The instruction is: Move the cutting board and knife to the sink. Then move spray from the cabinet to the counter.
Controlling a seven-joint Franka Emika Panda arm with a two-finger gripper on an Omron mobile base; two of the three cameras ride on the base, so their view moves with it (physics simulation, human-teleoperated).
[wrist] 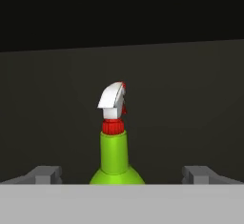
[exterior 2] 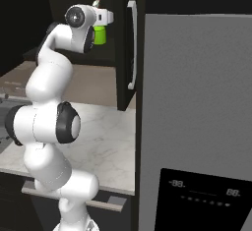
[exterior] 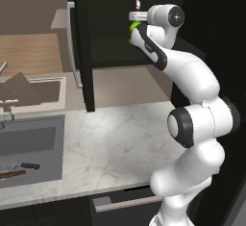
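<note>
Gripper [wrist: 122,173] spread wide and empty, spray [wrist: 114,161] standing upright dead ahead between the fingers, inside the cabinet [exterior: 89,42]. Risk here: a fingertip clips the narrow neck on closing and topples it backward.

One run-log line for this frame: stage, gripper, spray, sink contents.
stage: reaching spray in cabinet | gripper: open, astride spray, not closed | spray: upright on shelf | sink: knife, board inside
</note>
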